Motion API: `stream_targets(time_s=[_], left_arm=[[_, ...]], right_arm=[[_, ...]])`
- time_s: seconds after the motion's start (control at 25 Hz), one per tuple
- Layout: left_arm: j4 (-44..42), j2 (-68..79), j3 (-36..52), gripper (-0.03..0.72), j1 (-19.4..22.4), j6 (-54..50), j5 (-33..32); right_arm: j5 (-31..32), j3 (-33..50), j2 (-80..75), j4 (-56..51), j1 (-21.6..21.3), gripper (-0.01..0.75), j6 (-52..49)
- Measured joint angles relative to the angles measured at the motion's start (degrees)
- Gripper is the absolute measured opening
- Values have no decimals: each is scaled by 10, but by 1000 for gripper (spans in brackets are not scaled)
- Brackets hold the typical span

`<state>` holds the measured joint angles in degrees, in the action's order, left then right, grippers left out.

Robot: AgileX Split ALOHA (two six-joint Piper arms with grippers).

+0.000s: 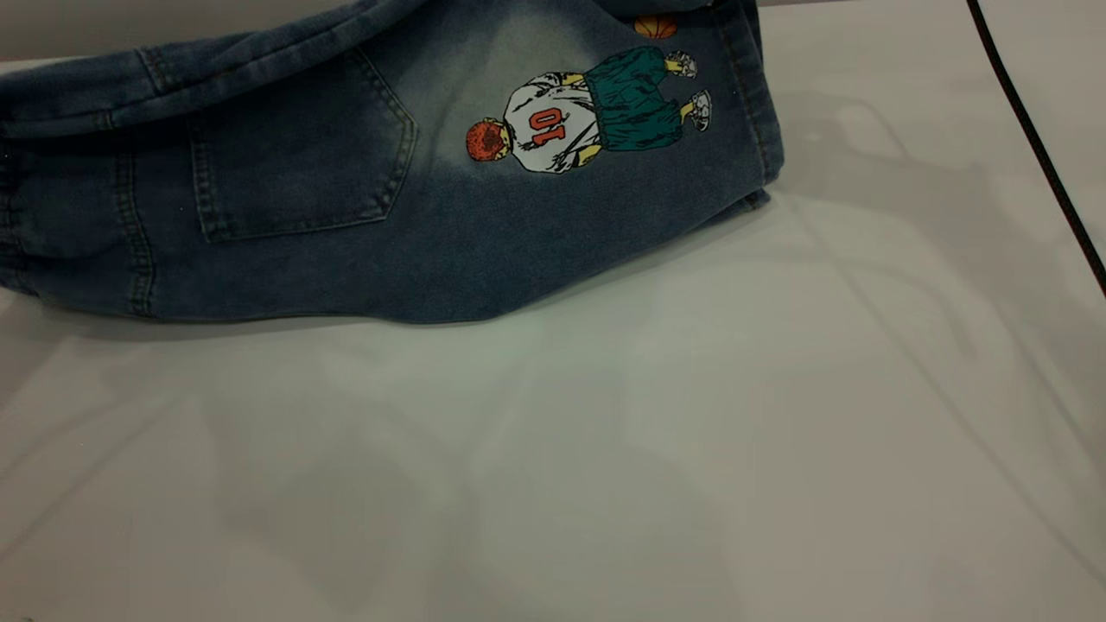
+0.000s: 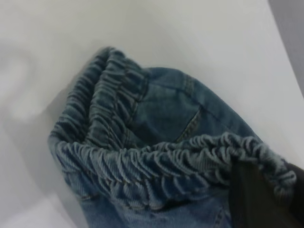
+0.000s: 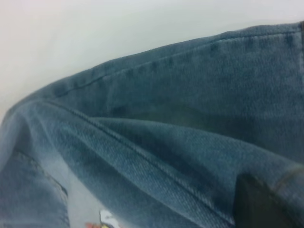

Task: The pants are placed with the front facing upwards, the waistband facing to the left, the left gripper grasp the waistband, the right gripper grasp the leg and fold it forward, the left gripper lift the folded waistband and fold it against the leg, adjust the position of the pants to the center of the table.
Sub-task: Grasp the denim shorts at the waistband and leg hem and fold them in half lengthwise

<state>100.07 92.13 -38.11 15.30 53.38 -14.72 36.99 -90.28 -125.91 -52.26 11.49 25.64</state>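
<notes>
Exterior view: one pair of pants lies at the far edge of the table, printed leg toward my right, one patch pocket facing up. A roll of denim rises along the far edge, so I judge the lengthwise fold to be under way, not finished. The second fold and the centring remain. Neither of my grippers appears here. One black cable crosses the right corner.

Left wrist view: the waistband sits doubled, two ruched layers visible. One dark finger of my left gripper lies against the band's edge. I judge it pinched on the waistband, though the opposing finger is hidden.

Right wrist view: denim with several stitched seams fills most of the frame. One dark fingertip of my right gripper overlaps the cloth; I cannot tell whether it is clamped.
</notes>
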Motion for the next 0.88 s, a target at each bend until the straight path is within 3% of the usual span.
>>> stream_targets(time_s=[0.12, 0.32, 0.44, 0.64, 0.88], left_arm=[[-1, 0, 0, 177, 0, 34, 0], [-1, -1, 0, 379, 0, 78, 4], [-1, -1, 0, 463, 0, 78, 13], [-1, -1, 3, 491, 0, 100, 16], [-25, -1, 3, 492, 24, 99, -3]], right_arm=[[4, 0, 0, -2, 0, 47, 14], [4, 0, 0, -2, 0, 150, 18], [4, 0, 0, -2, 0, 223, 19], [13, 0, 1, -2, 0, 281, 40], [32, 0, 1, -2, 0, 290, 59]])
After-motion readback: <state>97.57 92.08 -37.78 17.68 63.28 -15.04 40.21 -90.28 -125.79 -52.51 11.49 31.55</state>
